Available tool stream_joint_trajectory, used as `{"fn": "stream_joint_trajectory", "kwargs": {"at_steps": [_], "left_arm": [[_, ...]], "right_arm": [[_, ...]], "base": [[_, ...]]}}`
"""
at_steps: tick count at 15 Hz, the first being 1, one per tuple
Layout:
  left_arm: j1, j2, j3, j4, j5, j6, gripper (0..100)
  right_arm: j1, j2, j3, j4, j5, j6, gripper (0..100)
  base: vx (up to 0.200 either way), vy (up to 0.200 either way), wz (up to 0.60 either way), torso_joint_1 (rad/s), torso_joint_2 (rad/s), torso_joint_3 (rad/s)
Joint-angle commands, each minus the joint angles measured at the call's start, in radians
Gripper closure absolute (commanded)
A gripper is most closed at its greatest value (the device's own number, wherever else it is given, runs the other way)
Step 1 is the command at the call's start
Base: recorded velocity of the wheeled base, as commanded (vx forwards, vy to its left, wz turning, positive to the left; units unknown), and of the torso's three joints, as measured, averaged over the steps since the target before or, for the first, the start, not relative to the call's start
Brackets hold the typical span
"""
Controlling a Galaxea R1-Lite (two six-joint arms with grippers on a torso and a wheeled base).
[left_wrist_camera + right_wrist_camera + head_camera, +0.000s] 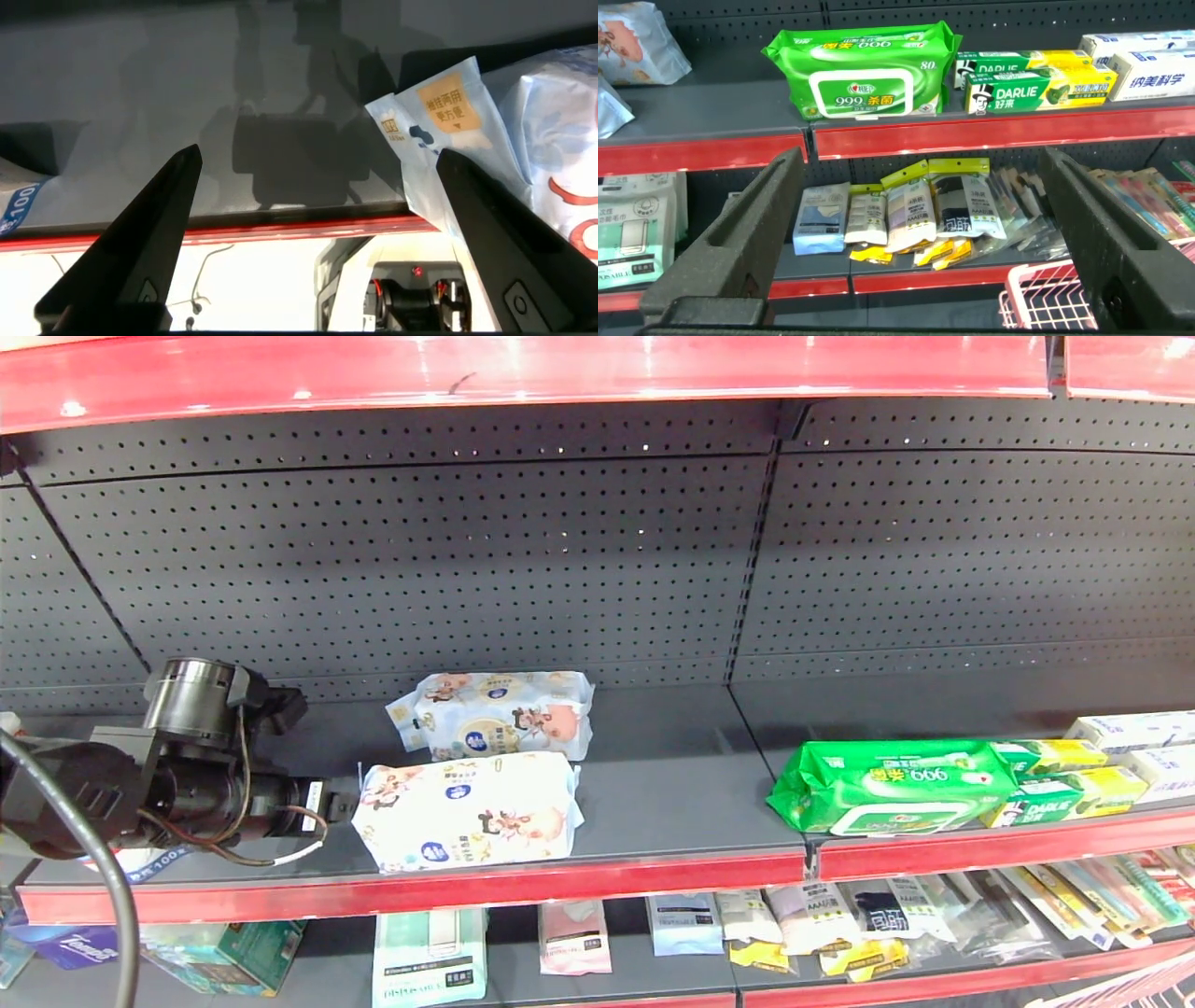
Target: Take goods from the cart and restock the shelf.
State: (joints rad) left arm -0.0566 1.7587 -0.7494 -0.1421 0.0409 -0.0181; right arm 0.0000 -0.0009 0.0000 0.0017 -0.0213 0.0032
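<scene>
The near pack (467, 812) of cartoon-print tissues lies flat at the front edge of the shelf (672, 803), left of centre. The far pack (499, 714), same print, sits right behind it, close to the pegboard back. The left gripper (320, 154) is at the near pack's left end, low over the shelf deck, jaws spread wide and holding nothing. The near pack (439, 121) pokes its sealed end in just beside one finger, and I can't tell whether they touch. Over on the right, the right gripper (922, 154) hangs off the shelf front, jaws wide apart too, empty. Facing it, green wipes (864, 70) lie on the shelf's right part, with toothpaste boxes (1036, 84) just right of them. Down on the lower shelf (653, 980) there's a row of sachets (896, 215), and a pink basket (1046, 294) sits nearer, low on the right.
</scene>
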Motion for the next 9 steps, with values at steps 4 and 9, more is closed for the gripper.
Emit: {"fn": "stream_joint_trajectory", "kwargs": {"at_steps": [4, 9], "left_arm": [[0.0, -0.004, 0.002, -0.001, -0.003, 0.0, 0], [-0.014, -0.004, 0.002, -0.001, -0.003, -0.002, 0]], "right_arm": [[0.0, 0.001, 0.0, 0.0, 0.0, 0.0, 0], [0.0, 0.001, 0.0, 0.0, 0.0, 0.0, 0]], "base": [[0.0, 0.0, 0.0, 0.0, 0.0, 0.0], [0.0, 0.0, 0.0, 0.0, 0.0, 0.0]]}}
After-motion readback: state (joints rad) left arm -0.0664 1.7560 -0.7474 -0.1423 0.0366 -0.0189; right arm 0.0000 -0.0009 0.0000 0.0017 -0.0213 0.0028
